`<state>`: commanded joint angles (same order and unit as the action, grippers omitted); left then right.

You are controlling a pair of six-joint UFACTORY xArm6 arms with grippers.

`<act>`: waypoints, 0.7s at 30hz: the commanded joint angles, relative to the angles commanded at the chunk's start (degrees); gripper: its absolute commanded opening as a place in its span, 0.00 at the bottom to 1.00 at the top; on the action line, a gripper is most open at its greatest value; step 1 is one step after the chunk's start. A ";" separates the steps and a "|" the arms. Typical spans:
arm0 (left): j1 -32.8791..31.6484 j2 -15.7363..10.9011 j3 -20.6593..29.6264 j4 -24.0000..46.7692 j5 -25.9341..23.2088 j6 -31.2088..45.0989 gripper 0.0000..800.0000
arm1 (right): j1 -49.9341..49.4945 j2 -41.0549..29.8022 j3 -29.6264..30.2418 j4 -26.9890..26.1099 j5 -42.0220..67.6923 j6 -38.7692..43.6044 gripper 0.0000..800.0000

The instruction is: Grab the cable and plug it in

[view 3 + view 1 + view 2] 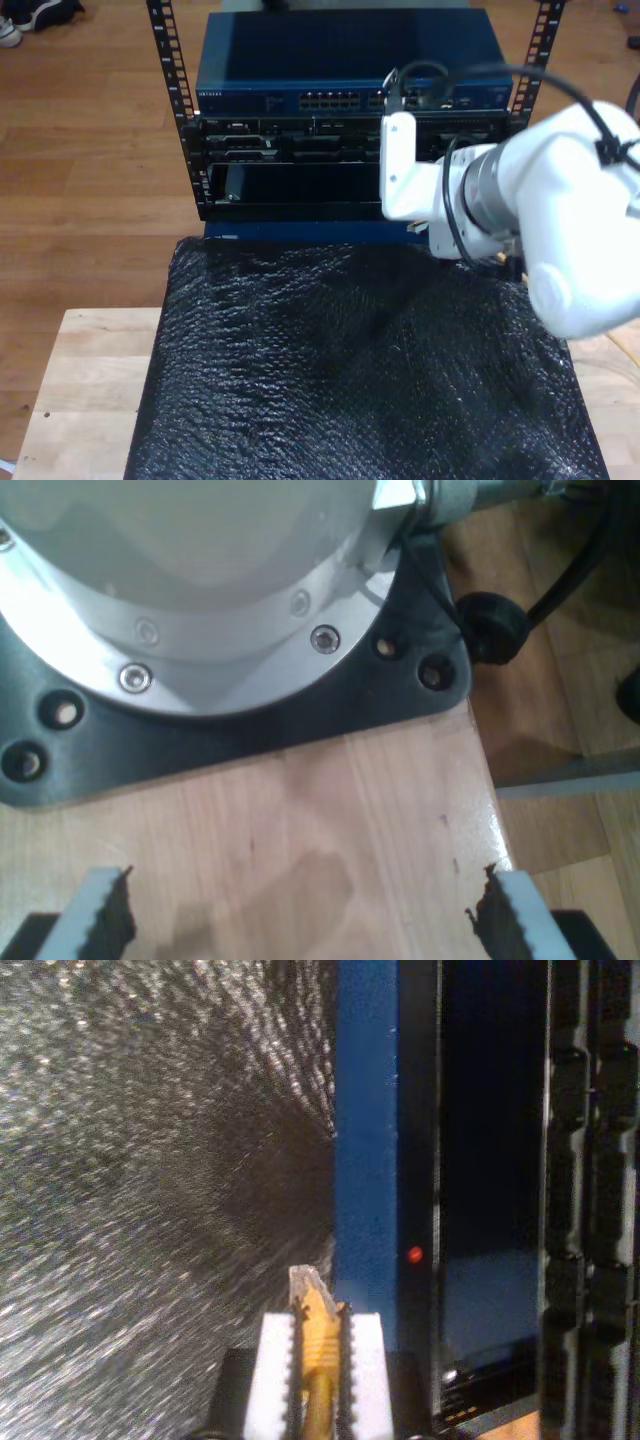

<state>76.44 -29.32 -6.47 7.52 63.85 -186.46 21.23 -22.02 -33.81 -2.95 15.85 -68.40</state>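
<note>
The cable [318,1360] is yellow-orange with a clear plug [308,1288] at its tip. My second gripper [318,1328] is shut on it just behind the plug, white pads on either side. The plug points along the edge of a blue switch [365,1160], close to it, with a black bubbly mat [150,1210] beside it. In the exterior view the white second arm [500,190] reaches toward the rack [300,160] from the exterior view's right. My first gripper [300,920] is open over a bare wooden table [330,820], with nothing between its toothed fingers [100,920].
The blue switch [340,50] tops the rack, a row of ports [335,100] on its front. Black mat [350,370] covers the table before the rack. A red light [414,1254] glows beside the blue edge. A silver arm base [200,580] on a black plate [250,730] faces my first gripper.
</note>
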 joint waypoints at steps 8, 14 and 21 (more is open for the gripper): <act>0.00 0.00 0.00 0.00 -0.09 0.00 1.00 | -0.62 5.63 0.18 -0.44 -9.32 0.09 0.00; 0.00 0.00 0.00 0.00 0.00 0.00 1.00 | -0.70 7.82 -1.58 -0.79 -10.90 0.00 0.00; 0.00 0.00 0.00 0.00 -0.09 0.00 1.00 | -1.14 7.74 -0.88 -2.64 -10.90 -0.09 0.00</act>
<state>76.44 -29.32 -6.47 7.52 63.76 -186.46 20.09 -14.29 -34.69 -5.58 4.95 -68.48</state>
